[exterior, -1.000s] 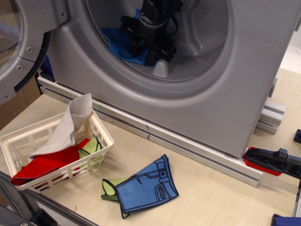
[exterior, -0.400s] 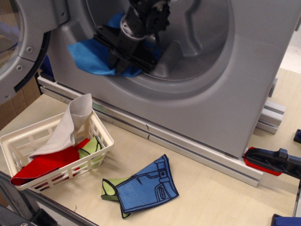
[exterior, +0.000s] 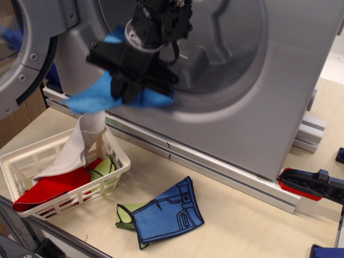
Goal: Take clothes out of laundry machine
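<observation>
1. In the only view, the gripper (exterior: 129,90) hangs in front of the washer's (exterior: 258,107) drum opening, outside the rim, and is clamped on the blue cloth (exterior: 91,97).
2. The cloth is blurred. It trails down and to the left from the gripper, in the air, clear of the drum and just above the basket (exterior: 16,161).
3. The porthole door (exterior: 24,54) stands open at the left edge.
4. The white basket sits on the table (exterior: 236,220) below the washer front. It holds a grey-white cloth (exterior: 78,142) draped over its far rim, a red cloth (exterior: 45,189) and a bit of green cloth (exterior: 105,169).
5. A jeans-print piece (exterior: 169,212) lies flat on the table right of the basket, on top of a green piece (exterior: 124,214).
6. A red-and-black clamp (exterior: 309,185) lies by the washer's right corner.
</observation>
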You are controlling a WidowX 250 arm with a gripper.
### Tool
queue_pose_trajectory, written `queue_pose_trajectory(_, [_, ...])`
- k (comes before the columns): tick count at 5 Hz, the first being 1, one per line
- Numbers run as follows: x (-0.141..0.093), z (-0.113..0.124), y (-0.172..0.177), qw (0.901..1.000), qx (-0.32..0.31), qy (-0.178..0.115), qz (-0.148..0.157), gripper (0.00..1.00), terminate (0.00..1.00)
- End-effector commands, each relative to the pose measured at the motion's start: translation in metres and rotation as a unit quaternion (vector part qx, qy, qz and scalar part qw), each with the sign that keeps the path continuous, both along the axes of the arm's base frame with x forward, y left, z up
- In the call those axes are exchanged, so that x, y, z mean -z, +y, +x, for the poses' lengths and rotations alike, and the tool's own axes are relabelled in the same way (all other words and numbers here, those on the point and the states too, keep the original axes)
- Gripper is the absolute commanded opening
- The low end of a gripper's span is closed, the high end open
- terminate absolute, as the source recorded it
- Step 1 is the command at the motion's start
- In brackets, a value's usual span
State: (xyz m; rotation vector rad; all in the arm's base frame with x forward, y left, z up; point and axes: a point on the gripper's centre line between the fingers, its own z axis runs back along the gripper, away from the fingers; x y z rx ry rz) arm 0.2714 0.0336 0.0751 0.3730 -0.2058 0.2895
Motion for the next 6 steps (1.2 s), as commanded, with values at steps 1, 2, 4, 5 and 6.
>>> queue_pose_trajectory(1, [0.036, -0.054, -0.013, 0.9905, -0.079, 0.033, -0.108, 0.0, 0.0])
queue_pose_trajectory(2, [0.036, -0.075, 0.0, 0.9814, -0.142, 0.014, -0.129, 0.0, 0.0])
queue_pose_trajectory(4, [0.042, -0.088, 0.022, 0.973, -0.202, -0.03, -0.107, 0.0, 0.0])
queue_pose_trajectory(5, [0.048, -0.081, 0.032, 0.9707, -0.211, -0.051, -0.104, 0.0, 0.0])
queue_pose_trajectory(6, [0.057, -0.072, 0.046, 0.9664, -0.222, -0.068, -0.111, 0.0, 0.0])
